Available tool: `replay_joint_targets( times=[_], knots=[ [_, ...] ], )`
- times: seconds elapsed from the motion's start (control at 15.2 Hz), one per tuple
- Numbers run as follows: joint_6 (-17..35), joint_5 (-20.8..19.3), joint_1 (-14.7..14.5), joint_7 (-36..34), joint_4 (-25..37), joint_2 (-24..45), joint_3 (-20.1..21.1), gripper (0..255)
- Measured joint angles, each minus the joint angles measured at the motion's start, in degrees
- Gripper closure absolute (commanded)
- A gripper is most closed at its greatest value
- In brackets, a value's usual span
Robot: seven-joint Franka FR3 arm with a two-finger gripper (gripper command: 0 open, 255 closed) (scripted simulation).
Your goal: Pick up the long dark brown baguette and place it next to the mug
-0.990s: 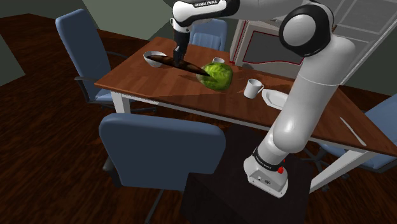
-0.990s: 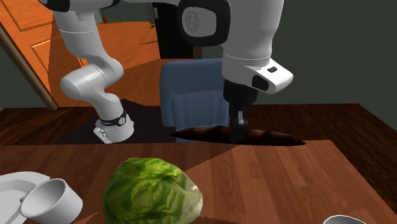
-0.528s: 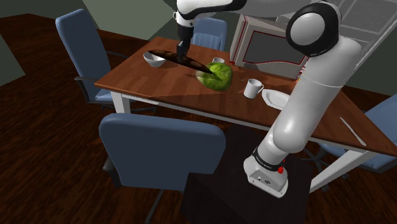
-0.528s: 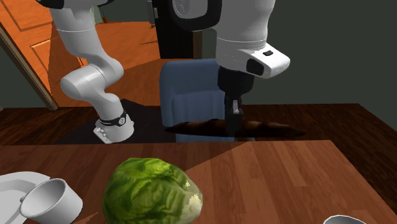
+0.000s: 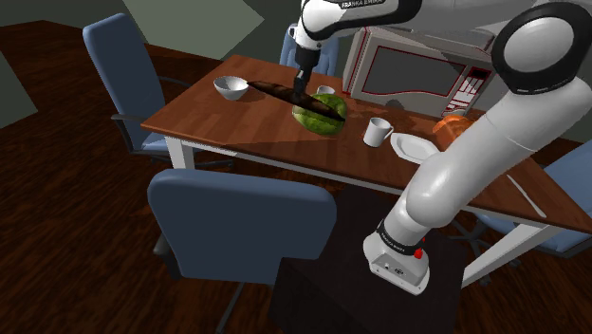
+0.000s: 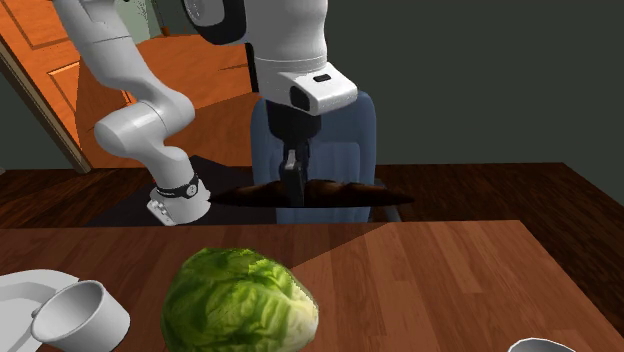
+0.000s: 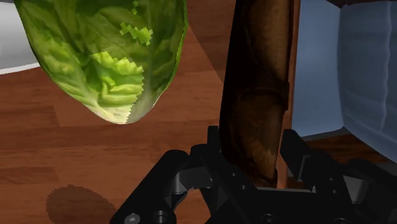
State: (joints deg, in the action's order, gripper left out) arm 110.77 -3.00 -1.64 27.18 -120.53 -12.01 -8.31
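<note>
Shoulder view. Brown wooden table (image 5: 237, 128), holding the items below. Green lettuce head (image 5: 321, 114), on the tabletop. Long dark brown baguette (image 5: 271, 92), lifted clear of the table, roughly level, just beside the lettuce. Black gripper (image 5: 301, 92), fingers clasping the baguette between them. White mug (image 5: 378, 132), past the lettuce toward this view's right, well apart from the baguette.

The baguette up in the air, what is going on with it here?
The white arm's black pincer is shut on the long dark brown baguette and holds it about level above the wooden table, close to the lettuce head. The white mug stands farther along the table, beside a plate; the baguette is not yet next to it.
</note>
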Motion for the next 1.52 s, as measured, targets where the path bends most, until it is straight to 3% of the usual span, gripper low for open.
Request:
replay_joint_targets(
  times=[0.4, 0.99, 1.52],
  knots=[
    [-0.7, -2.3, 1.9, 1.7, -12.2, -13.1, -1.2, 255],
    [-5.8, -6.5, 6.2, 5.8, -25.5, -31.8, -3.9, 255],
    [-0.7, -7.8, 7.1, 6.2, -31.9, -33.1, -5.1, 255]
  ],
)
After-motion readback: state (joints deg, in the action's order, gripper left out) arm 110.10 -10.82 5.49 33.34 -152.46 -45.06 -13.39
